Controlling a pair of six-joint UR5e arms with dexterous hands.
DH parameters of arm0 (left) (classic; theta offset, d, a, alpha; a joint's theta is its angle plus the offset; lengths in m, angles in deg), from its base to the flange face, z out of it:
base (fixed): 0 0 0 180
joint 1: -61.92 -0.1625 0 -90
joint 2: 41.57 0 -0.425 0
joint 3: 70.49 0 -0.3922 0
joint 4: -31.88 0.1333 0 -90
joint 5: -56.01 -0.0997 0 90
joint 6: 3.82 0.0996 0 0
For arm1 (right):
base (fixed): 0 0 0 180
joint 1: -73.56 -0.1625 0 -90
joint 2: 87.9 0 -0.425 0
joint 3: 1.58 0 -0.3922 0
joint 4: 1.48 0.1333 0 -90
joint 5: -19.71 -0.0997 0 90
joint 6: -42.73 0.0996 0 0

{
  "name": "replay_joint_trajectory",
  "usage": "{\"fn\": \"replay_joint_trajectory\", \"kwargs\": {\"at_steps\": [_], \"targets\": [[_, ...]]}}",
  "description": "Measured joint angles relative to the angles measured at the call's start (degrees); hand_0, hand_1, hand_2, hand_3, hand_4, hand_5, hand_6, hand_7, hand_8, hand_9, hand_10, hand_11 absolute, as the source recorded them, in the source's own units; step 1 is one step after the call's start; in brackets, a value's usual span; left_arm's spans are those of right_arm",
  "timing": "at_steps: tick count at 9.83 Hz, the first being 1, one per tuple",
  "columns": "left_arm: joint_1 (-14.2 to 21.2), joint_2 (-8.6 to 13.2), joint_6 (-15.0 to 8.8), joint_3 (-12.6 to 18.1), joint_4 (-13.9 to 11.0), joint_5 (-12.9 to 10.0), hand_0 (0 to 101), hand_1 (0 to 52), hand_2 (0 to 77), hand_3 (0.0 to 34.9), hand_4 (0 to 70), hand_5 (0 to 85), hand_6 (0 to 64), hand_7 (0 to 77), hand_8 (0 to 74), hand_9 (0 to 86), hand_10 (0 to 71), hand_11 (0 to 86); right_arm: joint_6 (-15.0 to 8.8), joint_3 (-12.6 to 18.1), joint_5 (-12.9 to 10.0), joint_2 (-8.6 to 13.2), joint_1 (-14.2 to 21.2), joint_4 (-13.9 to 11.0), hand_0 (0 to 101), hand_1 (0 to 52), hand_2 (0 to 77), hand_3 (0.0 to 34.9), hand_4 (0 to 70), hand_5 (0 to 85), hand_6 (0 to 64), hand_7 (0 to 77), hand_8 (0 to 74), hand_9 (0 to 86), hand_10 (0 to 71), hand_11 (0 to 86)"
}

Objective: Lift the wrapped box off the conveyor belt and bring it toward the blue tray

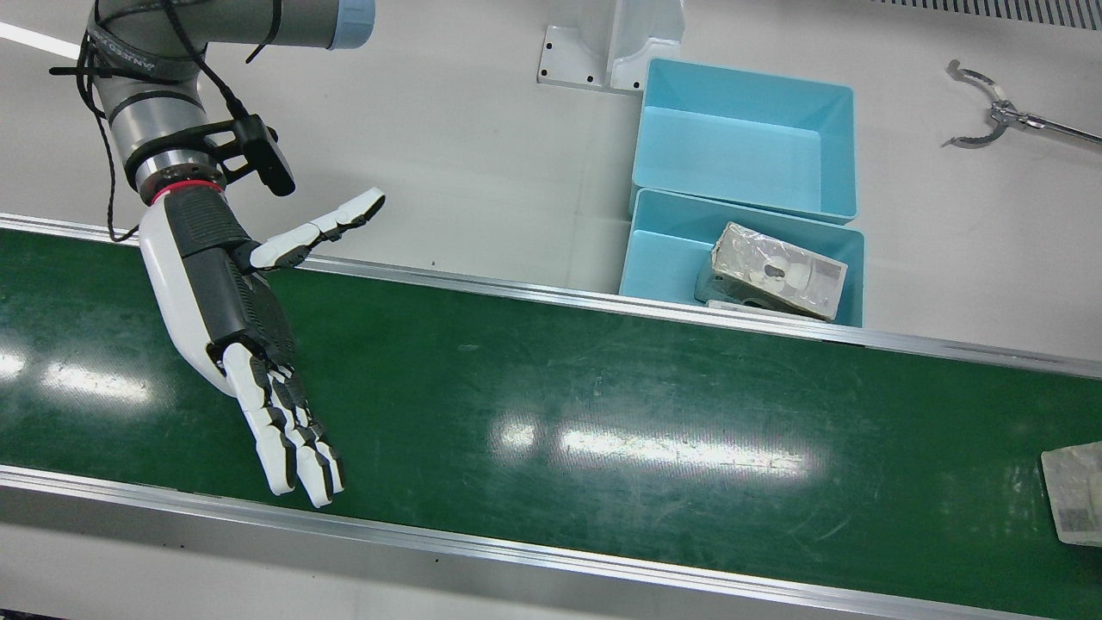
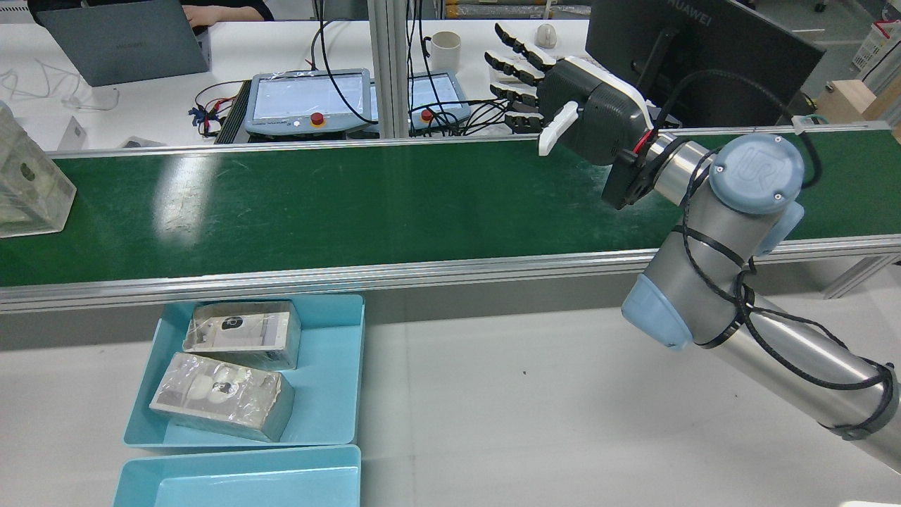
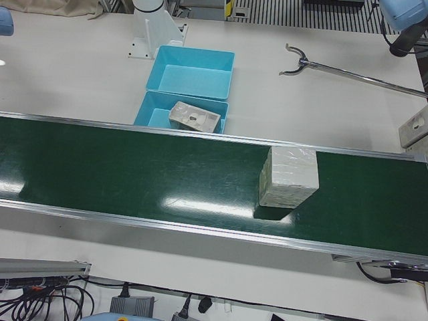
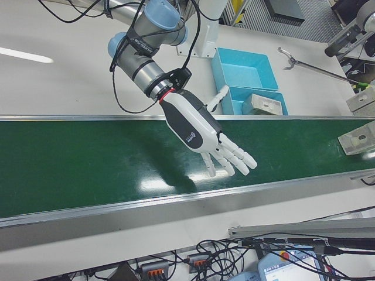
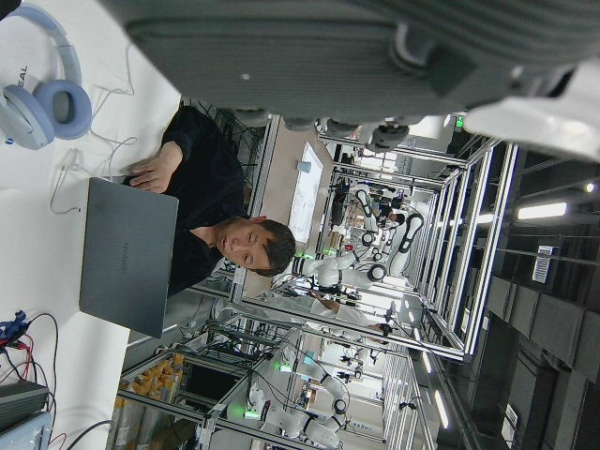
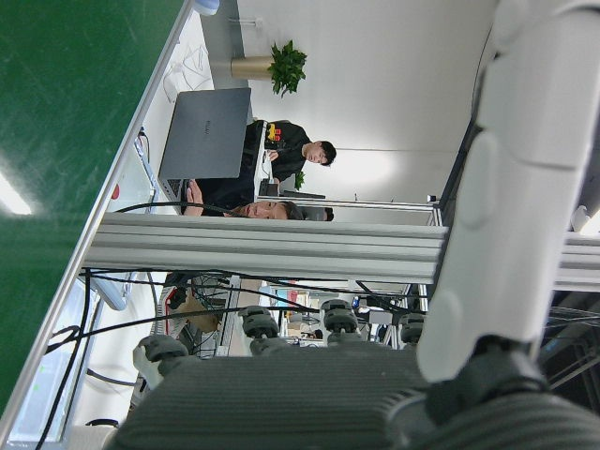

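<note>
A wrapped box (image 3: pixel 289 176) stands upright on the green conveyor belt (image 1: pixel 551 405). It also shows at the right edge of the front view (image 1: pixel 1074 492), at the left edge of the rear view (image 2: pixel 28 183) and in the right-front view (image 4: pixel 357 139). My right hand (image 1: pixel 250 336) is open and empty above the belt, fingers spread, far from the box; it also shows in the rear view (image 2: pixel 577 105) and the right-front view (image 4: pixel 196 129). The blue tray (image 1: pixel 663 250) beside the belt holds two wrapped boxes (image 2: pixel 243 325). My left hand (image 5: pixel 309 56) shows only in its own view, holding nothing.
A second, empty blue tray (image 1: pixel 749 138) sits behind the first. A metal grabber tool (image 1: pixel 990 112) lies on the white table. An arm pedestal (image 1: pixel 611 43) stands beside the trays. Teach pendants (image 2: pixel 310 102), a laptop and a monitor stand beyond the belt.
</note>
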Motion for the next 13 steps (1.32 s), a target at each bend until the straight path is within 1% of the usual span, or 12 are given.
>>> {"fn": "replay_joint_trajectory", "kwargs": {"at_steps": [1, 2, 3, 4, 5, 6, 7, 8, 9, 11, 12, 13], "targets": [[0.00, 0.00, 0.00, 0.00, 0.00, 0.00, 0, 0.0, 1.1, 0.0, 0.0, 1.1, 0.0, 0.0, 0.0, 0.0, 0.0, 0.0, -0.02, 1.20, 1.17, -0.14, -1.85, -1.97, 49, 1.1, 0.5, 30.3, 0.0, 1.6, 0.0, 0.0, 7.6, 1.6, 0.5, 1.1], [0.00, 0.00, 0.00, 0.00, 0.00, 0.00, 0, 0.0, 1.1, 0.0, 0.0, 1.1, 0.0, 0.0, 0.0, 0.0, 0.0, 0.0, -0.21, 2.40, 1.81, -0.31, -3.53, -4.00, 48, 4.4, 1.1, 30.3, 0.0, 1.6, 0.0, 0.0, 7.6, 1.6, 0.5, 1.1], [0.00, 0.00, 0.00, 0.00, 0.00, 0.00, 0, 0.0, 0.5, 0.0, 0.0, 1.1, 0.0, 0.0, 0.0, 0.0, 0.0, 0.0, -0.62, 3.22, 2.15, -0.42, -4.66, -5.30, 47, 9.3, 1.6, 30.2, 0.0, 1.6, 0.0, 0.0, 6.0, 1.1, 0.5, 1.1], [0.00, 0.00, 0.00, 0.00, 0.00, 0.00, 0, 0.0, 1.1, 0.0, 0.0, 1.1, 0.0, 0.0, 0.0, 0.0, 0.0, 0.0, -1.48, 3.67, 2.30, -0.55, -5.35, -6.31, 48, 12.5, 1.6, 30.2, 0.0, 1.6, 0.0, 0.0, 0.5, 1.1, 0.0, 1.1], [0.00, 0.00, 0.00, 0.00, 0.00, 0.00, 0, 0.0, 1.1, 0.0, 0.0, 1.1, 0.0, 0.5, 0.0, 0.0, 0.0, 0.0, -2.35, 3.83, 2.35, -0.58, -5.59, -7.01, 48, 12.5, 1.6, 30.2, 0.0, 1.6, 0.0, 0.0, 0.5, 1.1, 0.0, 1.1], [0.00, 0.00, 0.00, 0.00, 0.00, 0.00, 0, 0.0, 1.1, 0.0, 0.0, 1.1, 0.0, 0.5, 0.0, 0.0, 0.0, 0.0, -2.98, 3.77, 2.35, -0.46, -5.40, -7.39, 50, 17.5, 1.1, 30.2, 0.0, 1.6, 0.0, 0.0, 0.0, 1.1, 0.5, 1.1], [0.00, 0.00, 0.00, 0.00, 0.00, 0.00, 0, 0.0, 1.1, 0.0, 0.0, 1.1, 0.0, 0.5, 0.0, 0.0, 0.0, 0.0, -3.35, 3.69, 2.34, -0.25, -4.99, -7.51, 50, 14.2, 1.1, 30.2, 0.0, 1.6, 0.0, 0.0, 0.0, 1.1, 0.5, 1.1], [0.00, 0.00, 0.00, 0.00, 0.00, 0.00, 0, 0.0, 1.1, 0.0, 0.0, 1.1, 0.0, 0.0, 0.0, 0.0, 0.0, 0.0, -3.54, 3.61, 2.32, -0.05, -4.62, -7.50, 50, 13.6, 1.6, 30.2, 0.0, 1.6, 0.0, 0.0, 0.0, 1.1, 0.5, 1.1], [0.00, 0.00, 0.00, 0.00, 0.00, 0.00, 0, 0.0, 1.1, 0.0, 0.0, 1.1, 0.0, 0.0, 0.0, 0.0, 0.0, 0.0, -3.63, 3.60, 2.33, 0.07, -4.39, -7.48, 48, 13.6, 6.5, 30.2, 0.0, 1.6, 0.0, 0.0, 0.0, 1.1, 0.0, 1.1], [0.00, 0.00, 0.00, 0.00, 0.00, 0.00, 0, 0.0, 1.1, 0.0, 0.0, 1.1, 0.0, 0.0, 0.0, 0.0, 0.0, 0.0, -3.94, 3.72, 2.37, 0.00, -4.23, -7.44, 48, 14.7, 4.9, 30.1, 0.0, 1.6, 0.0, 0.0, 0.0, 1.1, 0.5, 1.1], [0.00, 0.00, 0.00, 0.00, 0.00, 0.00, 0, 0.0, 1.1, 0.0, 0.0, 1.1, 0.0, 0.0, 0.0, 0.0, 0.5, 0.0, -4.73, 3.94, 2.41, -0.07, -4.36, -7.41, 48, 14.7, 4.9, 30.1, 0.0, 1.6, 0.0, 0.0, 0.0, 1.1, 0.5, 1.1], [0.00, 0.00, 0.00, 0.00, 0.00, 0.00, 0, 0.0, 1.1, 0.0, 0.0, 1.1, 0.0, 0.0, 0.0, 0.0, 0.5, 0.0, -6.29, 4.69, 2.46, -0.12, -4.53, -7.36, 48, 14.7, 4.9, 30.1, 0.0, 1.6, 0.0, 0.0, 0.0, 1.1, 0.5, 1.1]]}}
